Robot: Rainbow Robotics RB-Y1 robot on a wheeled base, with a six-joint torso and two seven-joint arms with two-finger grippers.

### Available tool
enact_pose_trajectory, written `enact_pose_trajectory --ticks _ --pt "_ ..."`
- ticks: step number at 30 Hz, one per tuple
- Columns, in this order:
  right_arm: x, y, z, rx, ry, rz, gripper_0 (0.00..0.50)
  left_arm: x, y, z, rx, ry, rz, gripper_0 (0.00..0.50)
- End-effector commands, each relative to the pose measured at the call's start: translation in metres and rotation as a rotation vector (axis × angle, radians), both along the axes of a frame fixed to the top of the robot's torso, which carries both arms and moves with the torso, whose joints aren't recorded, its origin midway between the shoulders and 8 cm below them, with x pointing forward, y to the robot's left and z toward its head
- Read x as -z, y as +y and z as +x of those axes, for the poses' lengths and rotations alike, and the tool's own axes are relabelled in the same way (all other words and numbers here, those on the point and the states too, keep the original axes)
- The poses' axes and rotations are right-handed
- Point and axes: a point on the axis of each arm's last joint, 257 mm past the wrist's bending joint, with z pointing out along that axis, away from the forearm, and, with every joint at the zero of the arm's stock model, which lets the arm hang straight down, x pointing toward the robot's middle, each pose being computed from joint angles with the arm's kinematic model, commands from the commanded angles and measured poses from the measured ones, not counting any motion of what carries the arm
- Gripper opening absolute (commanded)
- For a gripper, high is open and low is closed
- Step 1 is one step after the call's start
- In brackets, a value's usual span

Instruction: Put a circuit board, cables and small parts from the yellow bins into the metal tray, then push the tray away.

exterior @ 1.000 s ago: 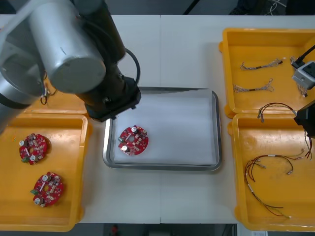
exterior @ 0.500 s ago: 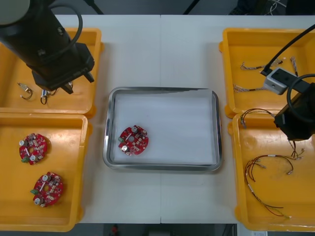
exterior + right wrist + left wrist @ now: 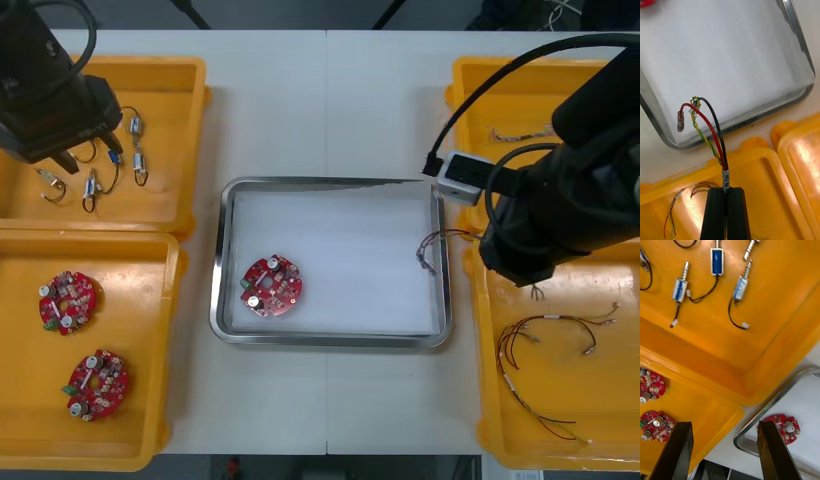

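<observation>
Right gripper (image 3: 725, 190) pinches the red and yellow cable (image 3: 707, 131) at its white sleeve. The loose end droops over the right rim of the metal tray (image 3: 443, 300). Light and floppy, so the sleeve looks like the firm spot to hold. Left gripper (image 3: 724, 424) gapes, empty, over the yellow bin (image 3: 763, 307) at the tabletop's far-left corner.

Middle: tray (image 3: 330, 340) on the table (image 3: 330, 110).
In tray: circuit board (image 3: 271, 285), near-left part.
Far left bin (image 3: 170, 70): small parts (image 3: 135, 155) inside; my left gripper (image 3: 724, 425) over it.
Near left bin (image 3: 140, 330): two more boards (image 3: 68, 300), one behind the other.
Tray's right rim: my right gripper (image 3: 726, 195) just outside it, cable (image 3: 711, 138) between its fingers (image 3: 717, 213), reaching over the tray.
Far right bin (image 3: 470, 90), near right bin (image 3: 490, 420): loose cables (image 3: 545, 340) inside each.
</observation>
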Motion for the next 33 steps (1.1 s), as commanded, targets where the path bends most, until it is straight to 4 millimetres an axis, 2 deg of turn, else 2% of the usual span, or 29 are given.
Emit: enact_pose_trajectory --ticks 1,9,16,23,33 --pt "-0.004 0.027 0.003 -0.136 -0.029 -0.033 0.000 -0.046 0.032 0.027 -0.092 -0.133 0.012 0.500" --pt "0.015 0.077 0.012 -0.360 -0.018 -0.064 0.000 -0.049 0.061 0.057 -0.191 -0.211 -0.016 0.500" --pt "0.039 0.109 0.020 -0.470 0.010 -0.087 0.000 -0.053 0.089 0.069 -0.252 -0.248 -0.031 0.500" --pt "0.065 0.129 0.025 -0.519 0.012 -0.124 0.000 -0.056 0.110 0.073 -0.282 -0.269 -0.022 0.500" --pt "0.101 0.130 0.029 -0.549 0.022 -0.188 0.000 -0.053 0.134 0.083 -0.322 -0.302 0.013 0.500"
